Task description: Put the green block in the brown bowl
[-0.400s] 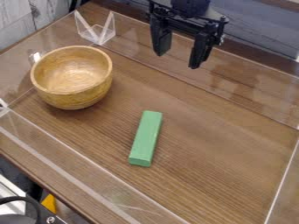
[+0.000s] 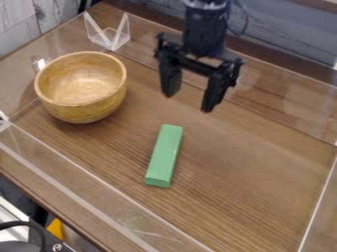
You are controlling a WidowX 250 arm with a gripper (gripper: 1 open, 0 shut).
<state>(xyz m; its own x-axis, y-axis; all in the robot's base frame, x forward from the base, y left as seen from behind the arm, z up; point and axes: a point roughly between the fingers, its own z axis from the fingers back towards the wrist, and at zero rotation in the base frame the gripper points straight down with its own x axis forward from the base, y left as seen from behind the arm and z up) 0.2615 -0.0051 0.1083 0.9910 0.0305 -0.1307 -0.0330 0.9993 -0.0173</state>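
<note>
A long, flat green block [image 2: 165, 155] lies on a wood-grain counter [image 2: 263, 167]. It is a bright, plain, matte bar with squared ends, resting on its broad face. Its long axis runs nearly front to back across the counter, leaning a little: the far end tips slightly to the right, the near end slightly to the left.

A round brown bowl [image 2: 82, 86] of light tan wood, with a thick rim and a paler inside, sits upright. The block lies to the right of the bowl and nearer the front edge, well apart from it.

A black gripper [image 2: 195, 87] hangs pointing down, to the right of the bowl and beyond the block's far end. Its jaws are spread wide with nothing between them.
</note>
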